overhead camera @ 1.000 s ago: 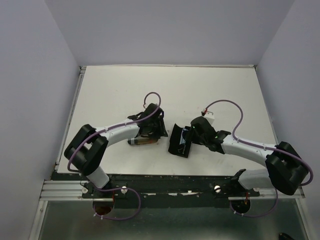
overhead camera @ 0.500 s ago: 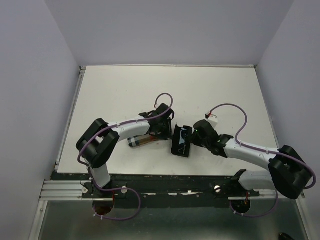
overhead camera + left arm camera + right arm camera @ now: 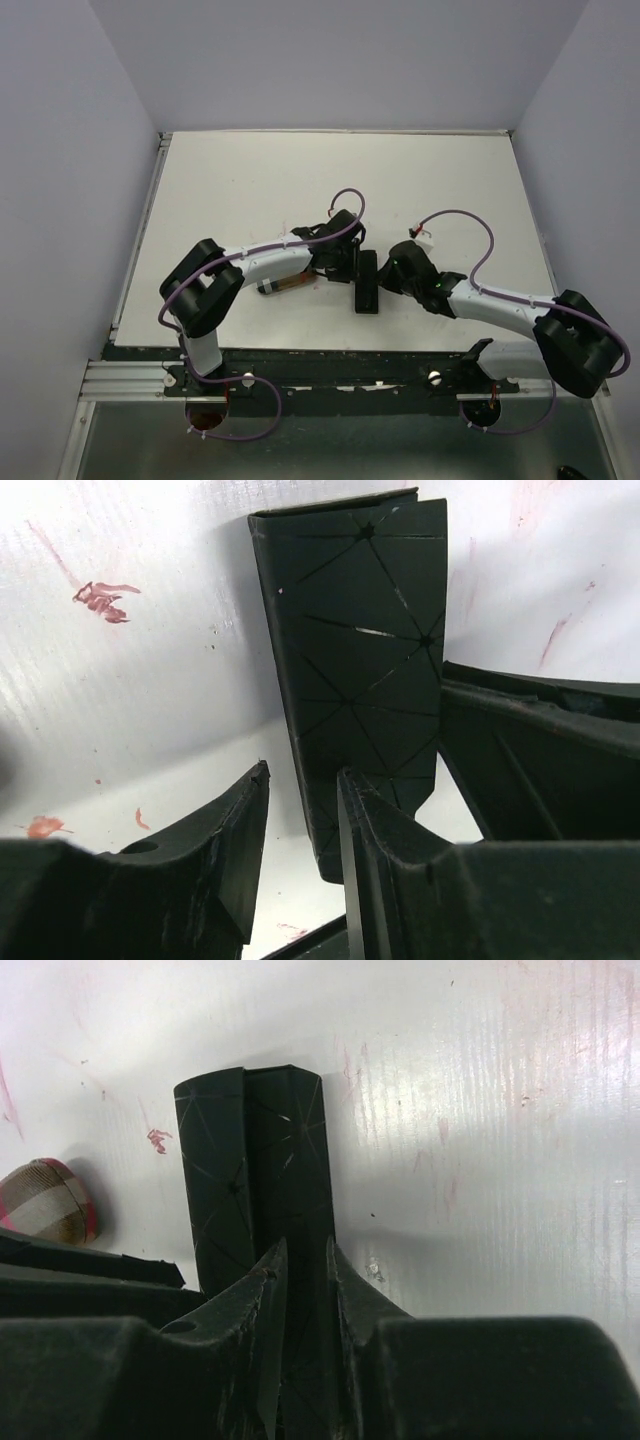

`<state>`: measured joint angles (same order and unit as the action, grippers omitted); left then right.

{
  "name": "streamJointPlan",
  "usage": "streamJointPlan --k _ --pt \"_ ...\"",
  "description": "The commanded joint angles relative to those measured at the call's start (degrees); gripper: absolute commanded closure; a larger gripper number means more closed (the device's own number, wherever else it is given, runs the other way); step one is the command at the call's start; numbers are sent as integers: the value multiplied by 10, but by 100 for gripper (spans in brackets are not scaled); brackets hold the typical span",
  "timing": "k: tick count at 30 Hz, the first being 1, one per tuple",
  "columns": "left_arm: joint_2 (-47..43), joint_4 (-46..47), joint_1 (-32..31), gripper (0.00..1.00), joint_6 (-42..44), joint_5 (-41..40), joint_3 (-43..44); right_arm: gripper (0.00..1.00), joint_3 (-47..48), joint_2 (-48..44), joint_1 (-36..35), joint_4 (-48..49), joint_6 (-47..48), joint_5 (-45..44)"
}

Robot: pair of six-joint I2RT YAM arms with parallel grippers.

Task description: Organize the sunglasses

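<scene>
No sunglasses show in any view. A line-patterned black oblong case (image 3: 367, 284) lies folded shut at the table's near middle. My right gripper (image 3: 388, 273) meets it from the right. In the right wrist view its jaws (image 3: 305, 1252) are slightly open over the case. My left gripper (image 3: 349, 264) is at the case's left side. In the left wrist view it (image 3: 303, 776) stands open, with bare table in the gap. Its right finger (image 3: 380, 820) lies against the black case (image 3: 360, 650).
A plaid tan-and-black case (image 3: 282, 285) lies just left of the black one, under the left forearm; its rounded end (image 3: 45, 1200) shows in the right wrist view. Small red marks (image 3: 103, 598) stain the white table. Grey walls close in three sides.
The black case lay open a second ago and is now folded shut and narrow. My left gripper moved right from the plaid case to it. Both grippers' jaws narrowed.
</scene>
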<state>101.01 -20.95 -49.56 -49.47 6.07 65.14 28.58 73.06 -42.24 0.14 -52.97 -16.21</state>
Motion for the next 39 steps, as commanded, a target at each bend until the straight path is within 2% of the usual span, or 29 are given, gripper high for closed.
streamJointPlan --k 1,4,7,10,13,17,21,28,34,36,39 --pt "24 -17 -2 56 5 11 21 66 -9 -19 4 -54 -15 6" --pt "31 -21 -2 54 5 8 26 55 8 -36 10 -112 -27 -39" --pt "35 -25 -2 53 7 8 33 52 17 -65 13 -161 -31 -82" --pt "42 -30 -3 53 9 9 40 49 13 -99 14 -164 -27 -92" --pt "50 -35 -3 52 9 11 46 46 3 -121 15 -120 -3 -47" --pt "63 -45 -4 51 5 11 58 45 3 -100 15 -47 14 13" --pt "69 -53 -4 51 3 11 66 47 24 -33 18 -47 7 10" --pt "77 -59 -4 51 0 18 67 62 1 52 30 -63 -47 2" --pt "81 -57 -4 50 5 25 82 68 0 51 30 -51 -47 -1" --pt "72 -60 -4 48 11 19 89 68 7 38 31 -53 -42 -5" --pt "39 -73 3 44 17 -6 93 55 31 10 31 -78 -31 -19"
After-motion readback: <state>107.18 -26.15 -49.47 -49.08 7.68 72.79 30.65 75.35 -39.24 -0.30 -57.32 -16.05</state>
